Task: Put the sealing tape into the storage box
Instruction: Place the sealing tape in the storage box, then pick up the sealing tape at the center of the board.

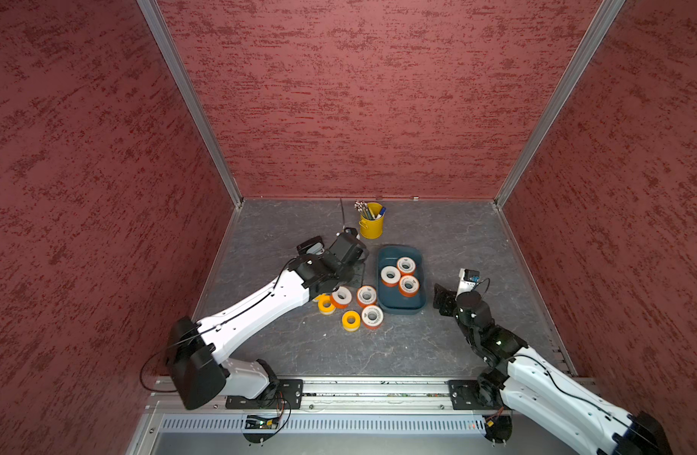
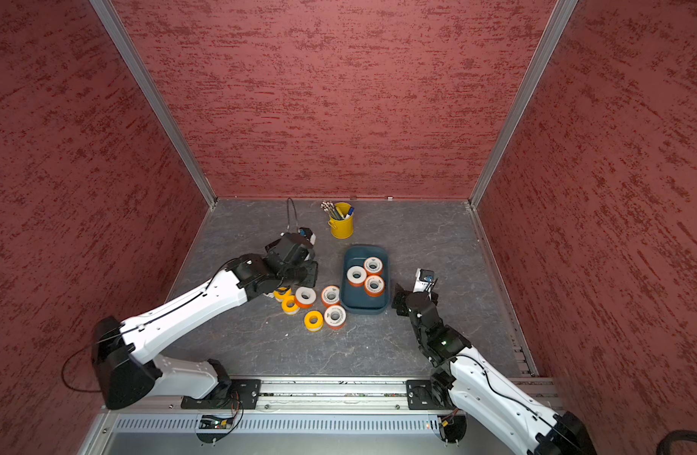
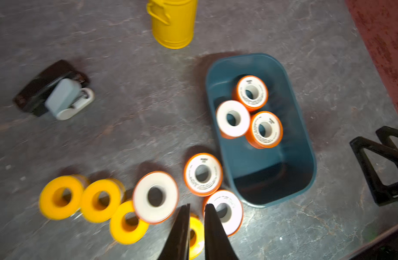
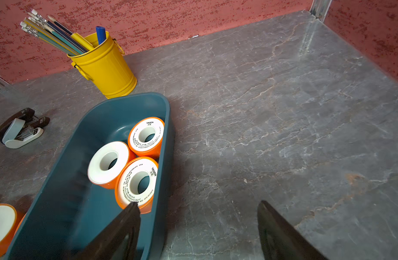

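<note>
Three orange rolls (image 1: 400,275) of the sealing tape already lie flat in the far half of the storage box (image 1: 402,302), huddled together and touching. The near half of the box is bare. Just left of the box, on the grey table (image 1: 476,244), three loose orange rolls (image 1: 366,296) lie faces up. Further left the yellow rolls (image 3: 100,200) sit in a touching cluster. One lone yellow roll (image 1: 350,320) lies nearer the front, just beside the nearest orange one.

The left gripper (image 3: 197,206) hangs clear of the table to the left of the box, its jaws only a slit apart with nothing between them. The right gripper (image 4: 198,202) waits by the right side of the box, jaws spread wide and also empty.

These look to me like light, hard plastic spools. They should not squash under a pinch, but the smooth sides could slip, and a careless nudge would likely send one skidding. I would take a roll across its outer rim, fingers on opposite sides, or put one finger down the centre hole and the other outside the wall. Where the rolls touch there is little room for a finger, so the lone yellow roll, with most of its rim free, looks the easiest pick. The stapler (image 3: 58,94) and the yellow pen bucket (image 1: 371,226) stand farther back, out of the way.
</note>
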Tool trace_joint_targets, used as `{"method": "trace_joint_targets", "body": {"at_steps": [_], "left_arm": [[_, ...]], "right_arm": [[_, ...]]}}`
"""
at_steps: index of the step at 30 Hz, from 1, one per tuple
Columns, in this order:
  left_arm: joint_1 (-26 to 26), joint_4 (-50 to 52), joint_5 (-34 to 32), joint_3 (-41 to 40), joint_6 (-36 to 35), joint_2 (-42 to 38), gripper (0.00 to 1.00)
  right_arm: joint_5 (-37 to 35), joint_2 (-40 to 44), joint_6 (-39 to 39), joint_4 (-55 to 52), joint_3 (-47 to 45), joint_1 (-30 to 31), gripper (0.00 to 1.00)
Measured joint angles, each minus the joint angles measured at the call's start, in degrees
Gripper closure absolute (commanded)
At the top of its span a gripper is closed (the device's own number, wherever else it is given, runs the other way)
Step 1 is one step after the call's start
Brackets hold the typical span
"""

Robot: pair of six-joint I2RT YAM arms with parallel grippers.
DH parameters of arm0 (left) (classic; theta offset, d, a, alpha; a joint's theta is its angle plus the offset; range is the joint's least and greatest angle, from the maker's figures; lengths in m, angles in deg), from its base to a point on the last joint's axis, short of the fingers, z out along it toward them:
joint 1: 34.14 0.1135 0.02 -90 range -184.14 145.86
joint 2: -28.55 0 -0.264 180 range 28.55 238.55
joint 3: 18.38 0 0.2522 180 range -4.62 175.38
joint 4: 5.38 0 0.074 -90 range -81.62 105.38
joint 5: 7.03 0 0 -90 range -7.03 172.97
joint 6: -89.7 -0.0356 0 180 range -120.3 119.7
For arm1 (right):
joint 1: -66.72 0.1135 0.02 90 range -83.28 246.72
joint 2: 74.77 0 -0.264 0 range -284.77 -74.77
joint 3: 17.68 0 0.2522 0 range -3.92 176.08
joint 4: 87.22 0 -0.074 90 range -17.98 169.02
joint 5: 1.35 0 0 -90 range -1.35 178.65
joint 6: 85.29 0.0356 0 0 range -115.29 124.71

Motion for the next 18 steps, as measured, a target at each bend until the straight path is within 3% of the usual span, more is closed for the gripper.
{"method": "trace_joint_targets", "body": {"at_steps": [8, 10, 18], "left_arm": [[7.1, 7.1, -3.3, -8.4, -0.1, -18.1, 0.72], [7.5, 8.8, -4.2, -9.6, -0.2, -21.4, 0.66], [7.5, 14.7, -7.0, -10.4, -0.2, -25.8, 0.63]], "right_arm": [[0.3, -1.0, -0.2, 0.3, 0.0, 0.0, 0.16], [0.4, -1.4, -0.2, 0.4, 0.0, 0.0, 0.16], [0.7, -2.9, -0.4, 1.0, 0.0, 0.0, 0.16]]}}
